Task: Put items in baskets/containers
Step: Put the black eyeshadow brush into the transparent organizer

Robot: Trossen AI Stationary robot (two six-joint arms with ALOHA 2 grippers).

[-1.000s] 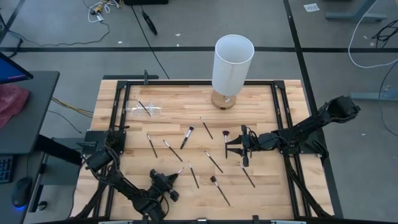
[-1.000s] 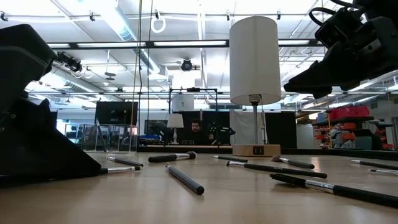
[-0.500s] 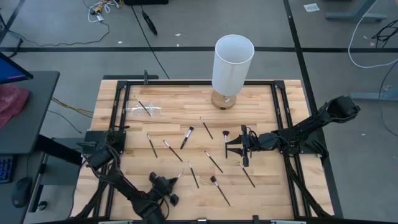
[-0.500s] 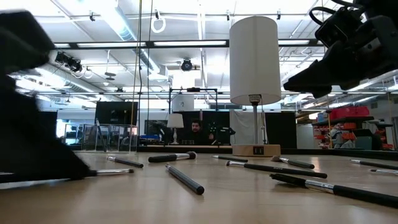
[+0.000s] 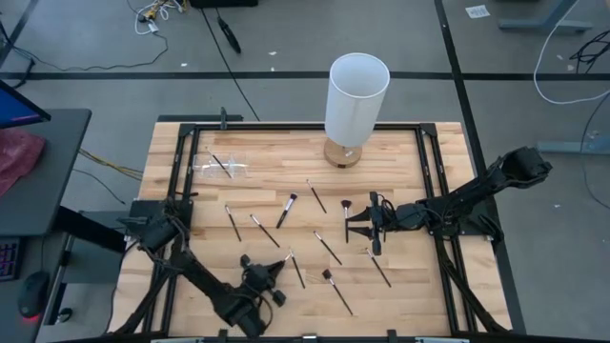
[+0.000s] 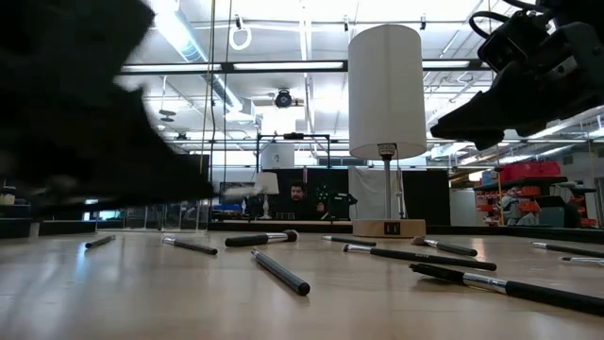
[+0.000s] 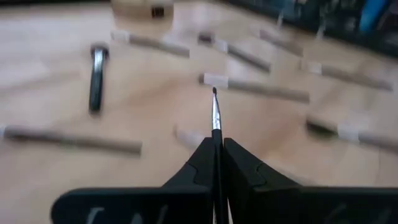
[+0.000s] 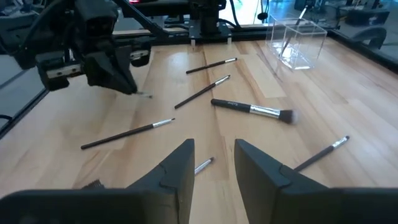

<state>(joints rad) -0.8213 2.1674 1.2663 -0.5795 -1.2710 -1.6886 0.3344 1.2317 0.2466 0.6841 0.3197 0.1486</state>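
Several thin dark makeup brushes [image 5: 327, 248] lie scattered flat on the wooden table, also seen in the low view [image 6: 279, 271]. The clear plastic container [image 5: 221, 164] stands near the far left corner with a brush leaning inside it; the right wrist view shows the container [image 8: 297, 38] too. My left gripper [image 5: 271, 273] is near the table's near edge, shut on one thin brush [image 7: 215, 118]. My right gripper [image 5: 349, 227] hovers open above the table's right half, with a brush end [image 8: 203, 165] below it. My left gripper pinches a thin brush between its two fingers [image 7: 200, 163]. The brush lies along the fingers, and its silver ferrule and dark tip [image 7: 214, 93] stick out forward past the fingertips. From the right wrist view, the tip [image 8: 147, 95] is off the table.
A tall white cylinder on a wooden base [image 5: 355, 100] stands at the far middle of the table. A black frame [image 5: 181, 162] runs around the tabletop. Bare wood lies between the container and the nearest brushes. A person [image 6: 297, 200] shows far behind the table.
My left gripper has risen from the tabletop near the near edge and has moved a little toward the right. In the low view it has gone from resting low on the wood to hanging well above it.
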